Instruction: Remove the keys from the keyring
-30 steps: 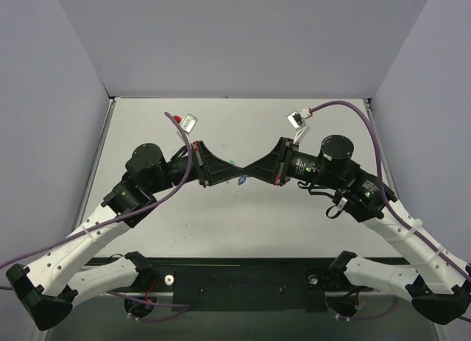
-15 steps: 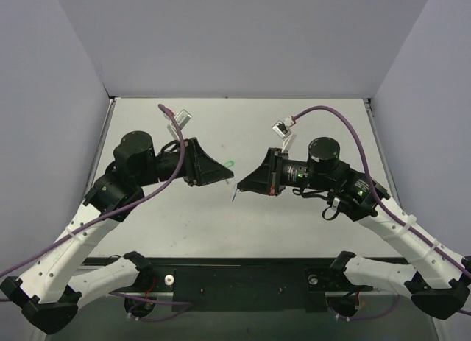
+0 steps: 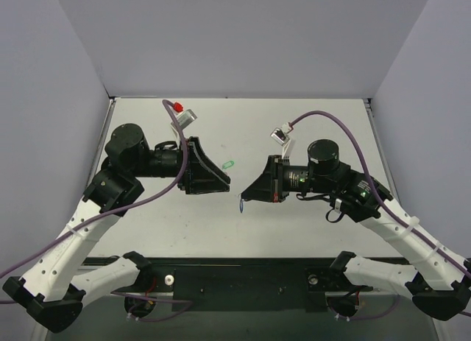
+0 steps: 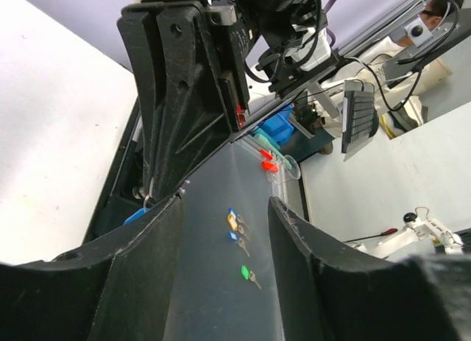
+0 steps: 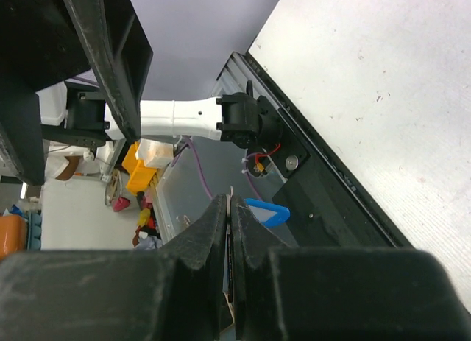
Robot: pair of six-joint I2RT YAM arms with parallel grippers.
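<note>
The green tag (image 3: 228, 164) lies on the table (image 3: 243, 127) in the gap between the 2 arms. Just left of and below the tag, the left tool (image 3: 219, 180), jaws spread wide, blocks that side. Below and right of the tag, the right tool (image 3: 246, 197) is clamped on the keyring (image 3: 243, 206), leaving only a narrow lane between the tips. Beyond the tag, toward the far wall, the table lies open.
</note>
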